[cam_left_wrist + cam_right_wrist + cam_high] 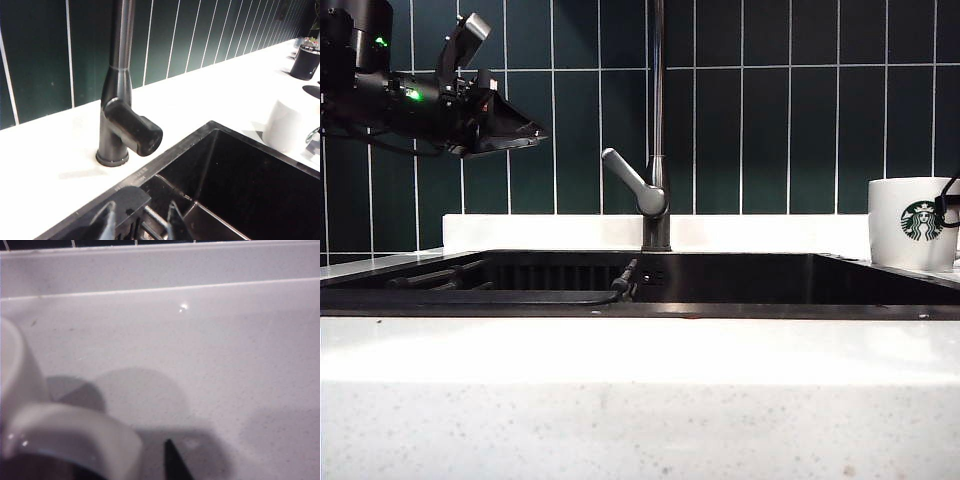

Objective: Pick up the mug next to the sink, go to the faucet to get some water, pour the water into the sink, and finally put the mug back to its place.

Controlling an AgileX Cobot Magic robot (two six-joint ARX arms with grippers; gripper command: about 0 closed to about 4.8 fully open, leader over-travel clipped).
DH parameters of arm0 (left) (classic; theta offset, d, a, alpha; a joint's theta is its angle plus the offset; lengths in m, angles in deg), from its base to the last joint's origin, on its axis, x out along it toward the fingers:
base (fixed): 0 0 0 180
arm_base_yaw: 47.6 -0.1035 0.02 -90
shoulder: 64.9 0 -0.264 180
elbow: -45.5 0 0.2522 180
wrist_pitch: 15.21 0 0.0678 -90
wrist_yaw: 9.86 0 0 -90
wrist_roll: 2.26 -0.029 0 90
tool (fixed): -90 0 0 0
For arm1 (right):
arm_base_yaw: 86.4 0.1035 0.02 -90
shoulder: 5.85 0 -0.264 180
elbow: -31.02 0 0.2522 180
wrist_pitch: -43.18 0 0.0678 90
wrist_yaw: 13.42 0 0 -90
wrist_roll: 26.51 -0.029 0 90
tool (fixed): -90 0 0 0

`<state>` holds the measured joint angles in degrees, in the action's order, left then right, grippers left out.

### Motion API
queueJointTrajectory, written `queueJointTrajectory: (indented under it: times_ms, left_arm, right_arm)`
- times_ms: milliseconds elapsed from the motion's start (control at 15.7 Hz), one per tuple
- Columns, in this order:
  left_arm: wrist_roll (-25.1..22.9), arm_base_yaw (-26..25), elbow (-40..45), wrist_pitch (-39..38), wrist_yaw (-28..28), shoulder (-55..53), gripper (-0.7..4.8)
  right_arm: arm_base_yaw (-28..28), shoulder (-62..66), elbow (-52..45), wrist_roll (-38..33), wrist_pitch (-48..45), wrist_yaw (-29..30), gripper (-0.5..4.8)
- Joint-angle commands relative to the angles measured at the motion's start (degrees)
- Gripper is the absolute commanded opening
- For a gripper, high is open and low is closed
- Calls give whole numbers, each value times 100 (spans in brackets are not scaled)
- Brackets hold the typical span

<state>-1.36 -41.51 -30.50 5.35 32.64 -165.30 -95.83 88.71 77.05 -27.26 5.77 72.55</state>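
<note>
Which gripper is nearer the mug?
The right gripper: its fingertip is by the mug, right of the sink. The left gripper hangs open, high above the sink's left end, left of the faucet.

surface: white speckled stone countertop [640,400] | on it: white ceramic Starbucks mug [912,222] right of dark rectangular sink [740,283]; dark-metal faucet [658,120] behind sink

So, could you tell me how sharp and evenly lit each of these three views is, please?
Exterior view: sharp on the faucet and mug, front countertop bright and washed out, sink very dark. Left wrist view: faucet crisp, left gripper soft at the frame edge. Right wrist view: blurred, mug handle out of focus, a small glare spot on the countertop, soft shadows beside the right gripper.
</note>
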Motion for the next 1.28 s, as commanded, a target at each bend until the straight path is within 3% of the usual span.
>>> queueJointTrajectory:
  times_ms: [64, 191, 383, 510, 638, 893, 1148, 1276]
  left_arm:
    - [-28, 2, -31, 26, -55, 11, 129]
    - [-31, 2, -31, 24, -55, 11, 129]
    - [-33, 2, -31, 2, -55, 11, 129]
    - [-46, 2, -31, 2, -55, 11, 129]
    - [-46, 2, -39, 2, -55, 11, 129]
    - [-120, 0, -59, 11, -24, 9, 129]
    - [-90, 0, -798, -396, -203, -328, 130]
    - [-87, 4, -1425, -562, -295, -730, 130]
  right_arm:
    - [-7, -2, 20, -4, -203, -140, 134]
    - [-22, 111, 66, -7, -271, -138, 134]
    - [-22, 162, 87, -7, -308, -118, 48]
    - [-24, 162, 87, -7, -310, -118, 38]
    - [-22, 17, 90, -7, -358, -118, -4]
    - [-20, -566, 92, -31, -350, -22, -3]
    - [586, -1178, 389, -116, 90, 280, -3]
    - [1123, -1241, 1010, -116, 1058, 424, -3]
